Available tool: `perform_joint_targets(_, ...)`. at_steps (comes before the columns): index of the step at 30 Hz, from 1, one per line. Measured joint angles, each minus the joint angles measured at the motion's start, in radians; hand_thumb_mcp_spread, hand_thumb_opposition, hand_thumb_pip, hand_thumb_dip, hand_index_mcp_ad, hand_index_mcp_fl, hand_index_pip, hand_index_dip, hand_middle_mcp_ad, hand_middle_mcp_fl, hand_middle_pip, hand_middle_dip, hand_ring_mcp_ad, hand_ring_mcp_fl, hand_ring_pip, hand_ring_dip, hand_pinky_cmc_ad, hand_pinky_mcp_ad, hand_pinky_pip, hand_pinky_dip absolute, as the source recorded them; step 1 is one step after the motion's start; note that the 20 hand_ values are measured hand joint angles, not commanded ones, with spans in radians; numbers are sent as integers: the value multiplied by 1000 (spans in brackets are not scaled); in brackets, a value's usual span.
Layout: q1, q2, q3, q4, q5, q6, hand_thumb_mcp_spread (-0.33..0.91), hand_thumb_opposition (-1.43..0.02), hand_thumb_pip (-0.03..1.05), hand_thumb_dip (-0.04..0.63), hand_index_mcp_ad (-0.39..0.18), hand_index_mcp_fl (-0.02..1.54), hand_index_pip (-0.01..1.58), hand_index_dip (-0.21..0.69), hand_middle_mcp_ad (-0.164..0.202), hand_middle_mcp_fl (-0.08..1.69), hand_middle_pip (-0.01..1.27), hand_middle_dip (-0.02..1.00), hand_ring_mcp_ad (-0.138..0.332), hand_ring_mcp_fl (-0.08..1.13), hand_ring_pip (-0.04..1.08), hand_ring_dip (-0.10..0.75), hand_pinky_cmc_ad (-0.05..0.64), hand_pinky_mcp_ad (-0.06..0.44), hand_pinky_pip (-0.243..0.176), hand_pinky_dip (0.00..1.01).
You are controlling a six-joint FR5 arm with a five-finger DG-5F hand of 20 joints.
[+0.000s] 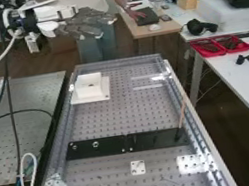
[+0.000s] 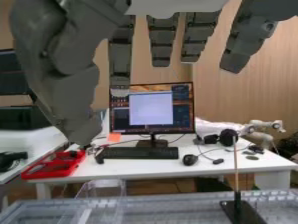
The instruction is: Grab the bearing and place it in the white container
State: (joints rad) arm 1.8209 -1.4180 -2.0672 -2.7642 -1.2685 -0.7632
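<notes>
Writing: any print on the things is too small to read. An orange note [image 2: 114,137] is stuck at the lower corner of the monitor [image 2: 151,124].

Robot hand [image 1: 85,24]: wide, fingers extended and spread, thumb held apart from them. In the high view it appears past the far end of the table [image 1: 109,121], the arm entering from the upper left.

White container [image 1: 89,91]: on the table, toward its far left corner. What its well holds cannot be made out.

Black bar [image 1: 157,139]: flat across the table, nearer than the container. On its left part stand the smaller nut [image 1: 74,147] and, just beside it, the larger nut [image 1: 96,144].

In the way: a thin rod [image 1: 182,114] rises upright from a black base at the bar's right end, near the table's right rail. Clear side walls run around the table.

Around: small white plate [image 1: 138,168] nearer than the bar; second perforated table at left with a loose cable [image 1: 33,110] over it; at right, a white table carrying a divided red tray [image 1: 219,45], the monitor, a keyboard [image 2: 141,152] and headphones [image 2: 228,137].
</notes>
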Motion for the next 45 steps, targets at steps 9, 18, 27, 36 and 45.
perform_joint_targets(9,-182,-82,178,-73,-154,42,323,-740,492,241,-147,140,213,178,66,16,126,206,113,0,82,93,379,281,-93,255)
perform_joint_targets(18,-259,-157,259,-97,-265,39,316,-733,428,190,-147,192,140,169,65,37,129,206,126,0,86,93,379,293,-89,276)
perform_joint_targets(27,-282,-175,281,-111,-305,35,319,-733,426,190,-143,188,117,169,68,37,129,206,126,0,86,96,398,293,-89,276)
perform_joint_targets(36,-306,-174,302,-134,-346,10,319,-733,421,182,-140,188,113,169,65,37,129,206,126,0,86,96,398,297,-89,276)
perform_joint_targets(45,-330,-178,305,-112,-386,19,316,-731,421,173,-134,188,113,169,66,37,129,206,126,0,86,96,405,297,-89,276)
